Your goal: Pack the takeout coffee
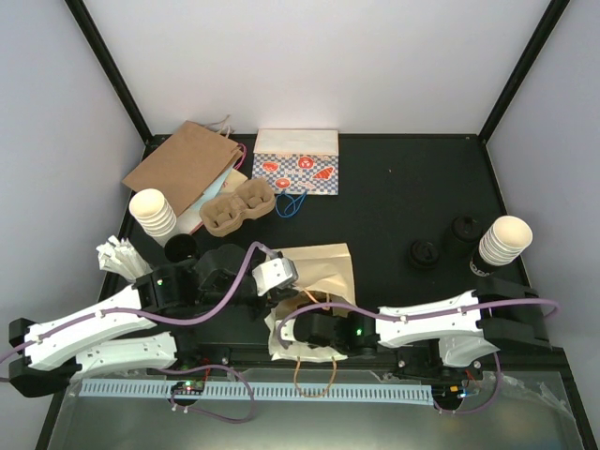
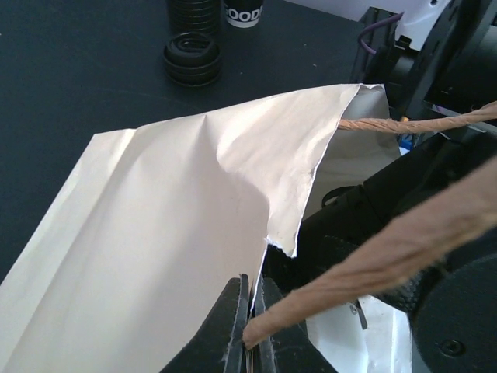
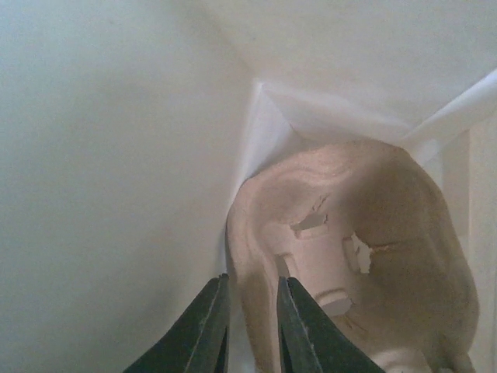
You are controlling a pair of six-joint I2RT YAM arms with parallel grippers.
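A cream paper bag (image 1: 323, 267) stands upright at the near middle of the table, mouth up. My left gripper (image 2: 252, 311) is shut on the edge of the bag (image 2: 171, 233), right by its twisted brown handle (image 2: 388, 249), and holds the mouth up. My right gripper (image 3: 252, 311) is deep inside the bag, its jaws part open around the wall of a brown pulp cup carrier (image 3: 349, 233). The takeout coffee (image 1: 181, 248) shows only as a round black lid on the table left of the bag, beside the left arm.
A second cup carrier (image 1: 237, 208), a brown bag (image 1: 183, 164) and a patterned bag (image 1: 297, 161) lie at the back left. Stacks of lidless cups stand at the left (image 1: 153, 213) and right (image 1: 506, 239). Black lids (image 1: 424, 253) sit near the right stack.
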